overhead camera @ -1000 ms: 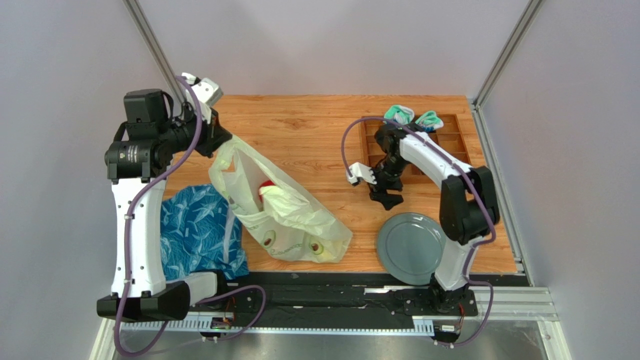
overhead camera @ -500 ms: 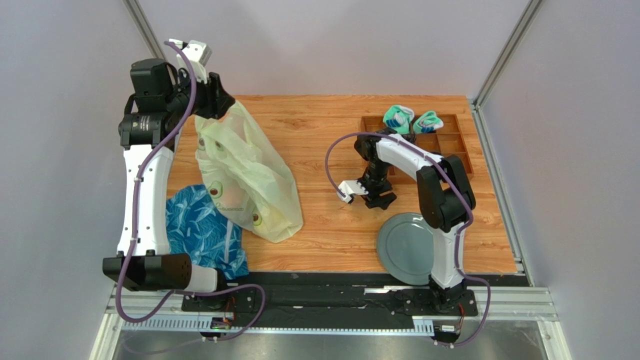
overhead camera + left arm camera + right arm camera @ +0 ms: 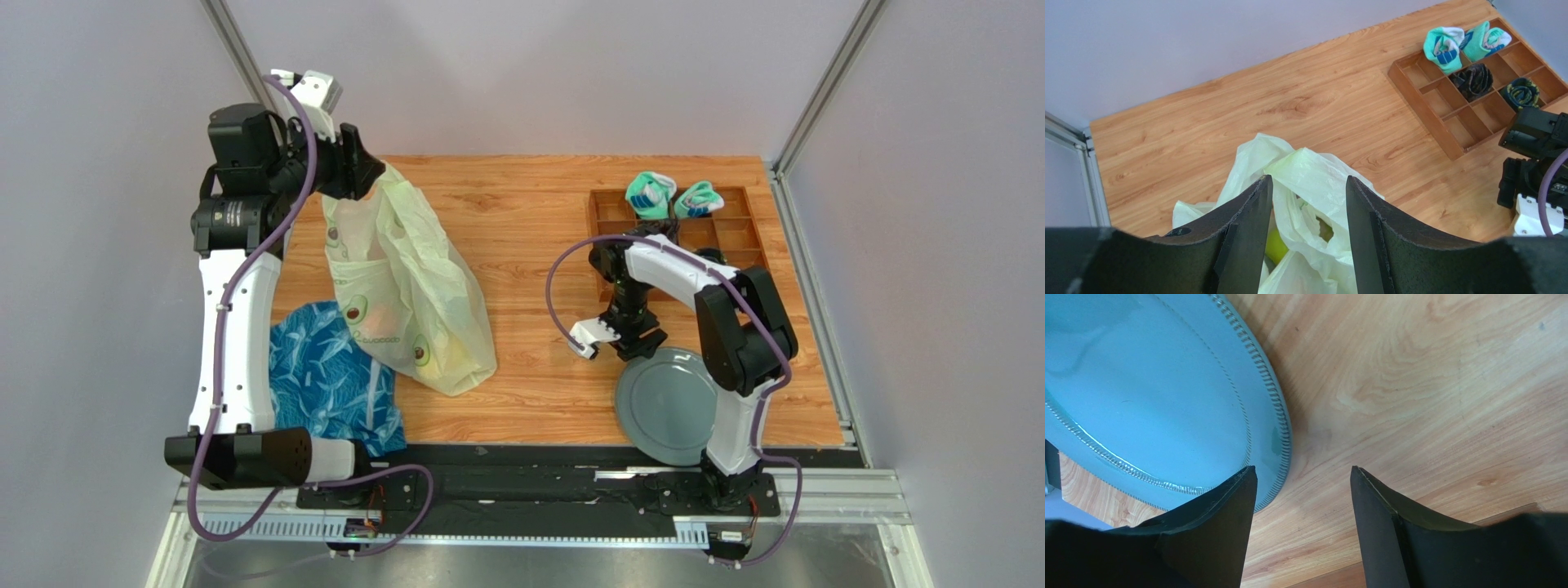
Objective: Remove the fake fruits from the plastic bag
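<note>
Raised over the far left corner of the worktop (image 3: pixel 528 221): left hand (image 3: pixel 363 164), fingers apart, straight above the plastic bag (image 3: pixel 405 294). In the wrist view, crumpled top of the bag (image 3: pixel 1309 174) directly under the gap between the fingers; cannot tell whether any film touches them. Bag standing tall, long axis running from the hand down and toward the near side, heavy end resting on the worktop. Inside, low in the bag: fake fruits, with one yellow-green fruit (image 3: pixel 1276 246) visible through the mouth. Well apart on the other side: right hand (image 3: pixel 635 346), fingers apart and empty, over the rim of the grey plate (image 3: pixel 669 417). Clearly nearer on the left; probably needs to go straight down into the mouth.
</note>
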